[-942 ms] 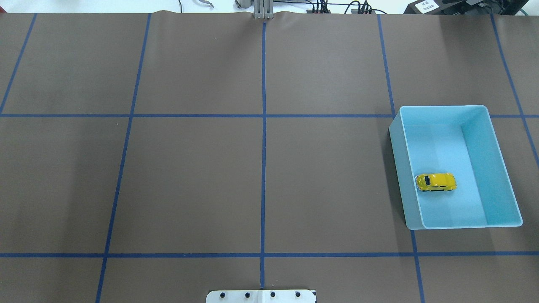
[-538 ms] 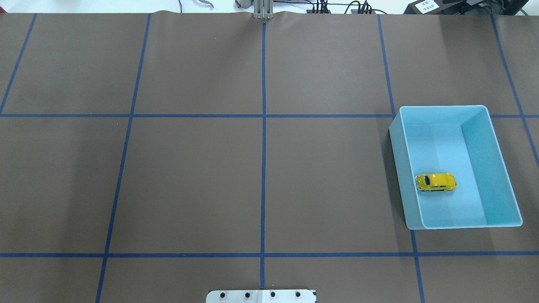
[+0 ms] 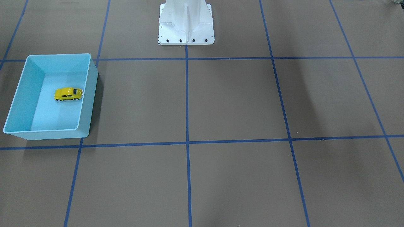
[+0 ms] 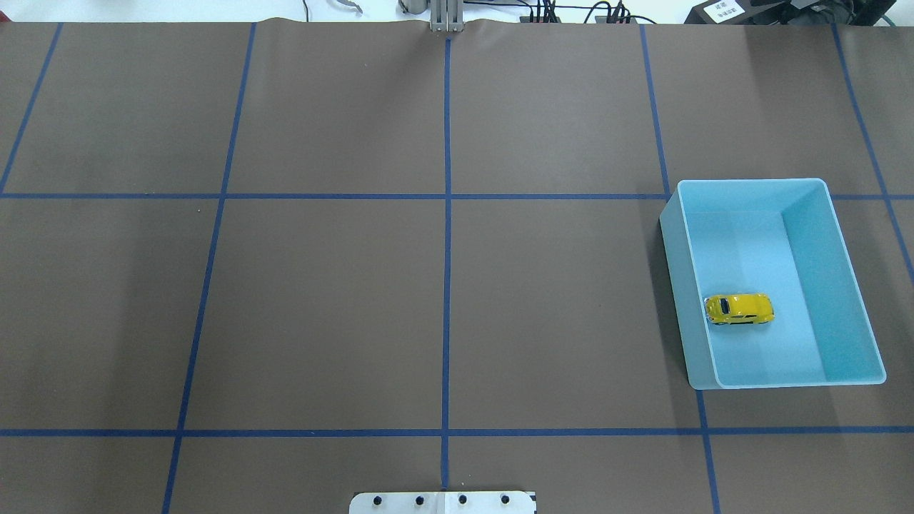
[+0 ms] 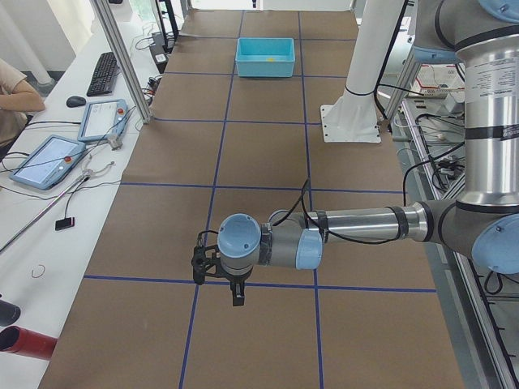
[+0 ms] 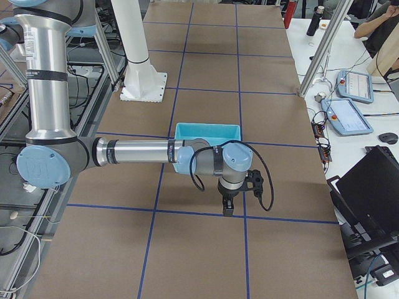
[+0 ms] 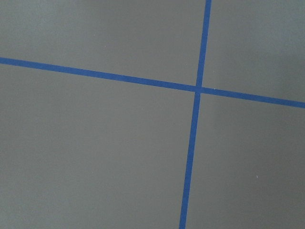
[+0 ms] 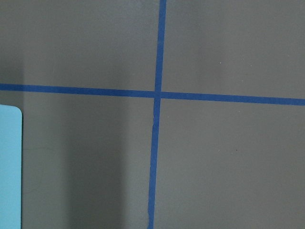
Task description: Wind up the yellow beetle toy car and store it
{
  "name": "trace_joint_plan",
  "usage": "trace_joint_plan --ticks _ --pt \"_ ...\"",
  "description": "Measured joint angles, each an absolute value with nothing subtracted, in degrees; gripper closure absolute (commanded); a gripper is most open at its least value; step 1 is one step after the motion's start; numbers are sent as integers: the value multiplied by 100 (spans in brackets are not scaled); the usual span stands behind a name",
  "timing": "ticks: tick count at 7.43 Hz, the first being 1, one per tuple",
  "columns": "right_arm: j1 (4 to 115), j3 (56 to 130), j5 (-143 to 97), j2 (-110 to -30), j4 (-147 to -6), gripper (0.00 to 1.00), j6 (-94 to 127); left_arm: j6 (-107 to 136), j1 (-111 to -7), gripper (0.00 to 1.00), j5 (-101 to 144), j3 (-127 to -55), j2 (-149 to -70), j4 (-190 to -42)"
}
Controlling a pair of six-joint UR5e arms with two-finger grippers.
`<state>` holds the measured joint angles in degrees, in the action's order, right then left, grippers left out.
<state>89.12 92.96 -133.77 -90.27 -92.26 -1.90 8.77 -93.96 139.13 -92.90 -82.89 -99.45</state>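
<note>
Walls of blue bin (image 4: 821,285) enclose yellow beetle toy car (image 4: 739,308).

I see a brown table mat (image 4: 321,300) crossed by blue tape lines (image 4: 448,285). In the left side view, a white bench (image 5: 77,243) at nine o'clock carries a tablet (image 5: 47,160), a keyboard (image 5: 104,73) and what may be a mouse (image 5: 75,101). Light is soft and even.
</note>
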Motion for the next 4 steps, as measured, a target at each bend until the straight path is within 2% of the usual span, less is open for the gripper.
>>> trace_joint_plan --ticks 4 --pt "8912 9270 -13399 -9035 -9185 0 -201 872 -9398 0 13913 -9280 -8288 -9938"
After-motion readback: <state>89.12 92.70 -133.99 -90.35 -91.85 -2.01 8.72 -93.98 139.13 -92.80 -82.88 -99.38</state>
